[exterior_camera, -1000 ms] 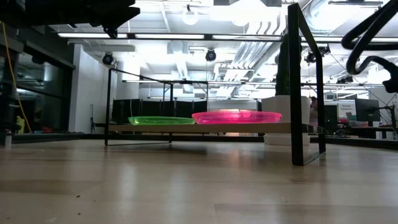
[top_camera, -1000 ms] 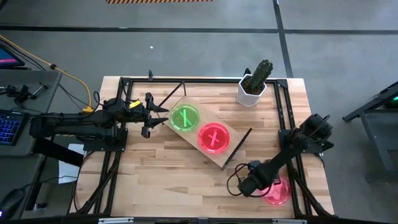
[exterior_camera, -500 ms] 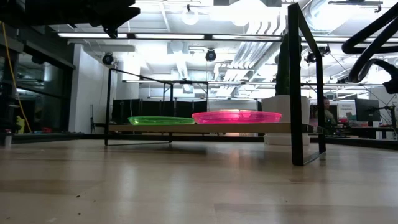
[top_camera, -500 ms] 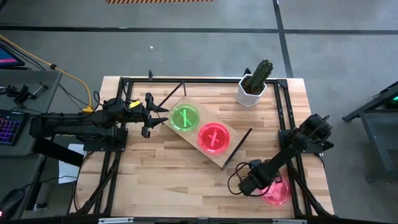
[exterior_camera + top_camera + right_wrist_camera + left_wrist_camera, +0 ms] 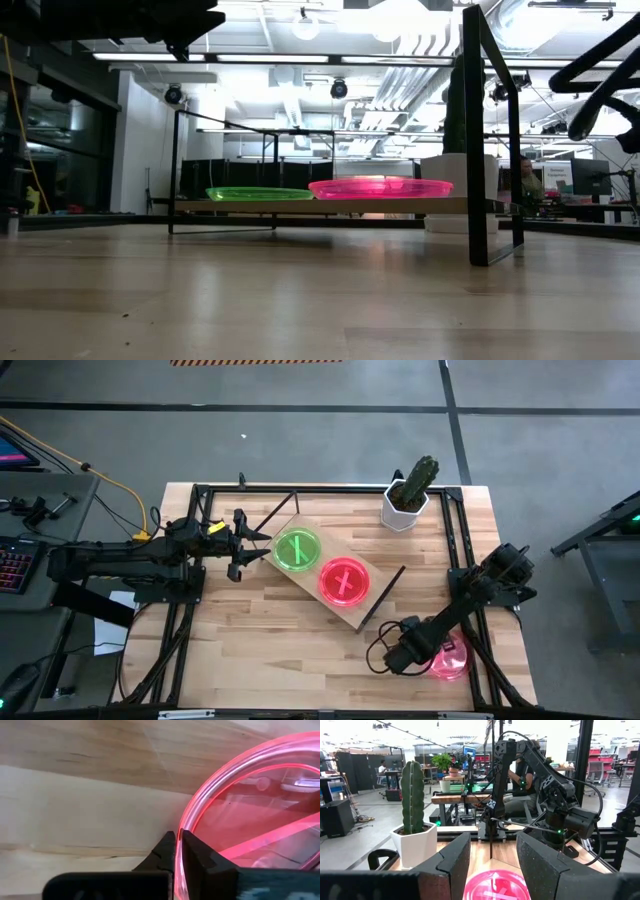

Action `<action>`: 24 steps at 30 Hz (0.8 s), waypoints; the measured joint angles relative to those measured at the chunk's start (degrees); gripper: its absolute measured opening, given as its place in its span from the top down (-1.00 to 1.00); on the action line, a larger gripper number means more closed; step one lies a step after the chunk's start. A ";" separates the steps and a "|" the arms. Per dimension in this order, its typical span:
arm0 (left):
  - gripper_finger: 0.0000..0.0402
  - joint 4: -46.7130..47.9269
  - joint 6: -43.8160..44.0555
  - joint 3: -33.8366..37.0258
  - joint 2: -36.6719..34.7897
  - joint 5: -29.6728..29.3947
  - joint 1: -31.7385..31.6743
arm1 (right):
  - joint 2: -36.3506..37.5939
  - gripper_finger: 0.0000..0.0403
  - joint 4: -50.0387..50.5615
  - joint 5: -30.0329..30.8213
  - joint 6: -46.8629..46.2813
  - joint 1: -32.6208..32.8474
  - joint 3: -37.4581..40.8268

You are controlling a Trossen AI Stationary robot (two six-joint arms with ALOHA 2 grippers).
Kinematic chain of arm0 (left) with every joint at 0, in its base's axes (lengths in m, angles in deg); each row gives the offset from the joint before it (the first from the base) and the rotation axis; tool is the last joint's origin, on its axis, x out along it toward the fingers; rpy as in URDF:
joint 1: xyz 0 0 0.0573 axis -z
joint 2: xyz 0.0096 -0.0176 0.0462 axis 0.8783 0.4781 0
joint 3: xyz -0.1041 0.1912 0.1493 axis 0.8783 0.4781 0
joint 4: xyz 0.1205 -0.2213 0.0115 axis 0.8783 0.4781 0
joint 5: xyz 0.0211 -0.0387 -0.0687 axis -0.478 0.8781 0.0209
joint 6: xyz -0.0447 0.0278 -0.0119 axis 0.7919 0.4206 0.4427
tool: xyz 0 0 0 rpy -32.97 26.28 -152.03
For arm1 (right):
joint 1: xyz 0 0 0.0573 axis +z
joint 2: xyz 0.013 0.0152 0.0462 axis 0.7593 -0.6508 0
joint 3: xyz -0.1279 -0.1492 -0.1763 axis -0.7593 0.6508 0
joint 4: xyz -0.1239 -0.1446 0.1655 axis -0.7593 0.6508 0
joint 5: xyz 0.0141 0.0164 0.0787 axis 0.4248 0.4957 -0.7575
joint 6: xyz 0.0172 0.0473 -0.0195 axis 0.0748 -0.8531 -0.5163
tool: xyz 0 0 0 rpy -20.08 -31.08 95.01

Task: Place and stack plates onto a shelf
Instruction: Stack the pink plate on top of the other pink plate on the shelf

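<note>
While shelved, green plate (image 5: 297, 549) beside pink plate (image 5: 344, 581).

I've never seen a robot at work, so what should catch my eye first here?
Two bright translucent plates, one green plastic plate and one pink-red plate, lie side by side on the light wooden shelf board mid-table. At the near right corner, the right gripper pinches the rim of another pink-red plate. The open left gripper waits beside the shelf.
</note>
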 joint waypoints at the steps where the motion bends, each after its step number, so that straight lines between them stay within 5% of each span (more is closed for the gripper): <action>1: 0.24 0.01 0.00 0.00 -0.01 0.00 0.01 | 0.02 0.99 -0.19 0.00 0.79 -0.05 0.00; 17: 0.24 0.01 0.00 0.00 -0.01 0.00 0.01 | 0.22 1.00 3.75 4.10 30.65 -0.81 -20.67; 24: 0.24 0.01 0.00 0.00 0.01 0.00 -0.02 | 0.22 1.00 3.60 13.37 41.19 -0.77 -35.74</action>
